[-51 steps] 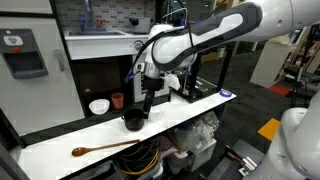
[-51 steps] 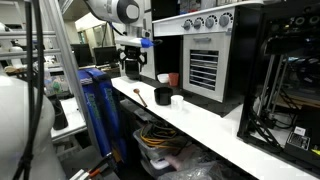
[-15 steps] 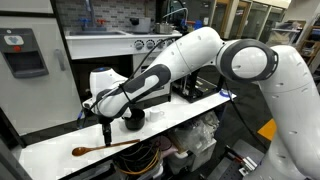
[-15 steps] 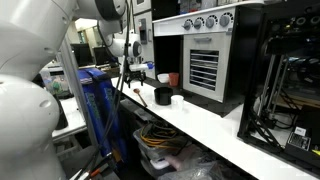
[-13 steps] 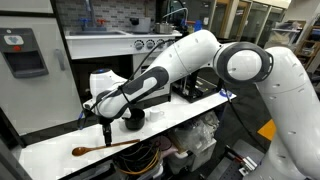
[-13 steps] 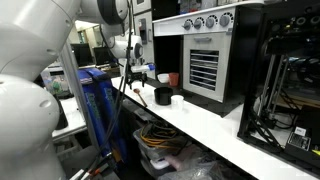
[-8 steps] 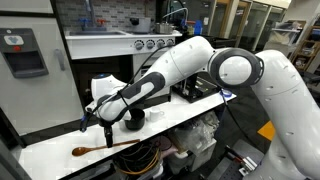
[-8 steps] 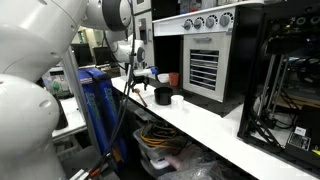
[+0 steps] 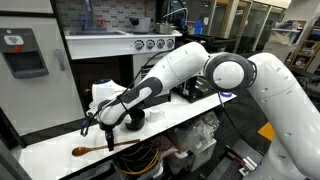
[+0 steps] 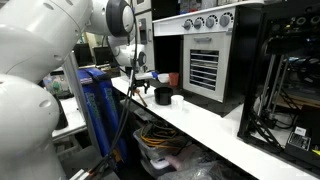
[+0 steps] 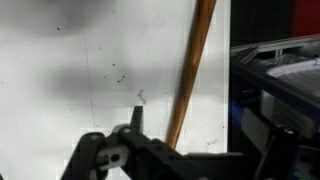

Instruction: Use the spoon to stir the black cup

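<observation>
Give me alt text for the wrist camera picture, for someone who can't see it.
A wooden spoon lies on a white table, its slender handle running from the top edge down toward the open tool at the bottom of the frame. The tool is not gripping it yet.

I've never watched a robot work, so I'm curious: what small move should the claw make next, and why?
Probably lower straight down around the handle. The claw is open and hangs over the wooden spoon, which lies flat on the white table, not yet held. In the wrist view its handle seems to run between the open jaws.
</observation>
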`<state>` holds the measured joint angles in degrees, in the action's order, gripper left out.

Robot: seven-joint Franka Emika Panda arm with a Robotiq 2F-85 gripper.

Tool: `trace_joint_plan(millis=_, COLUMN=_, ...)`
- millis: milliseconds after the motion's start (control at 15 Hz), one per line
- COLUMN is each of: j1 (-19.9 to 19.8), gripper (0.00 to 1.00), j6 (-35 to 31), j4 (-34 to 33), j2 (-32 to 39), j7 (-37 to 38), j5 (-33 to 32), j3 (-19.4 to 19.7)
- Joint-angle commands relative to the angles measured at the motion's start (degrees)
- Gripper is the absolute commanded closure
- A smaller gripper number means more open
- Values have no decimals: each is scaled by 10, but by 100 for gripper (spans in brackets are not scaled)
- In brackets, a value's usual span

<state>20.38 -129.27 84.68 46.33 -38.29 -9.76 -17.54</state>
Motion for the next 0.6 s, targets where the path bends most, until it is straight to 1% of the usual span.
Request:
trace_joint_plan(millis=0, j1=1, gripper=0, j6=12, j4=-18, j2=11, j7=-19, j5=-20, j3=2)
trace_joint_plan(millis=533, j1=2, gripper=0, j6=6, j4=-17, j2=17, j7=-31, j5=-31, j3=1)
